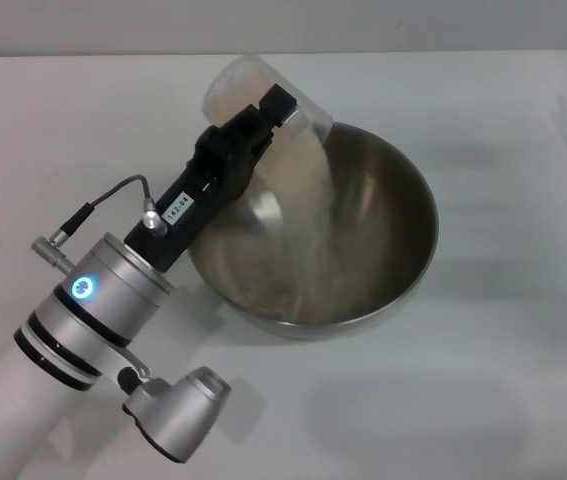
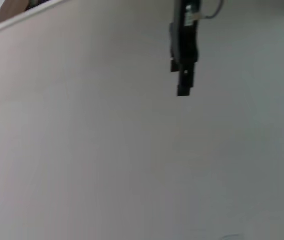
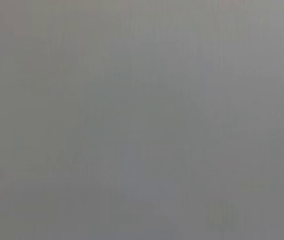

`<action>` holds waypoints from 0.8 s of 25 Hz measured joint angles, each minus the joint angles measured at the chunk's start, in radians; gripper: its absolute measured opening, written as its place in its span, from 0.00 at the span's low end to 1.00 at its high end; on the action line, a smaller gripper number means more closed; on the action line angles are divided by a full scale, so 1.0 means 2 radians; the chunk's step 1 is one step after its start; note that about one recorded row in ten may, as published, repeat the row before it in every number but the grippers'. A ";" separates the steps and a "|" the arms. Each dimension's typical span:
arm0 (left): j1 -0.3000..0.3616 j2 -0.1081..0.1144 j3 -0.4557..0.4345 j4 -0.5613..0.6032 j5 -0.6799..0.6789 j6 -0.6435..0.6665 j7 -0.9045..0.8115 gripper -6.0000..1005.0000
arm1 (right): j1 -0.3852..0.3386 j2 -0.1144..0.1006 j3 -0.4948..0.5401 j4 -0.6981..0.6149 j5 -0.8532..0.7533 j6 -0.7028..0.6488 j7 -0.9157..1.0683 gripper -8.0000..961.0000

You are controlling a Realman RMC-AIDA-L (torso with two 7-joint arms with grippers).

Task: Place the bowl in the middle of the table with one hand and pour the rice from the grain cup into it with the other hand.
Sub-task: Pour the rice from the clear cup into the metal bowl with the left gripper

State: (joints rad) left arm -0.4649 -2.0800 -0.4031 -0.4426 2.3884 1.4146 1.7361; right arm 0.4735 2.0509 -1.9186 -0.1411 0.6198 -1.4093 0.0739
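In the head view my left gripper [image 1: 263,118] is shut on the grain cup [image 1: 235,84], a translucent cup held tipped on its side over the far left rim of the bowl [image 1: 403,205]. Rice [image 1: 308,190] streams from the cup's mouth down the bowl's inner wall. The steel bowl stands on the white table [image 1: 503,380] near its middle. My right gripper [image 2: 183,89] shows only far off in the left wrist view, hanging above the table. The right wrist view shows only blank grey.
The table's far edge [image 1: 463,52] runs along the top of the head view. My left arm's silver segments with the blue light [image 1: 83,288] cover the front left of the table.
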 joint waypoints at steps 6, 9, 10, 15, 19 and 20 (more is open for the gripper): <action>-0.001 0.000 0.003 -0.004 0.001 -0.010 0.085 0.08 | -0.001 0.000 0.000 0.000 0.000 -0.002 0.000 0.83; -0.002 0.000 0.003 -0.004 0.001 -0.011 0.125 0.08 | -0.002 0.000 0.000 0.000 0.000 -0.002 0.000 0.83; -0.002 0.000 0.003 -0.004 0.002 -0.011 0.135 0.09 | -0.002 0.000 0.000 0.000 0.000 -0.002 0.000 0.83; -0.003 0.000 0.003 -0.004 0.004 -0.010 0.171 0.09 | -0.002 0.000 0.000 0.001 0.000 -0.002 0.000 0.82; -0.001 0.000 0.003 -0.002 0.013 -0.007 0.168 0.10 | -0.002 0.000 0.000 0.001 0.000 -0.003 0.000 0.82; -0.001 0.000 0.003 -0.002 0.014 -0.008 0.168 0.10 | -0.002 0.000 0.000 0.001 0.000 -0.003 -0.001 0.82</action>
State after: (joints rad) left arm -0.4663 -2.0791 -0.3971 -0.4461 2.4157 1.3996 2.0729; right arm 0.4693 2.0509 -1.9189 -0.1398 0.6198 -1.4144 0.0712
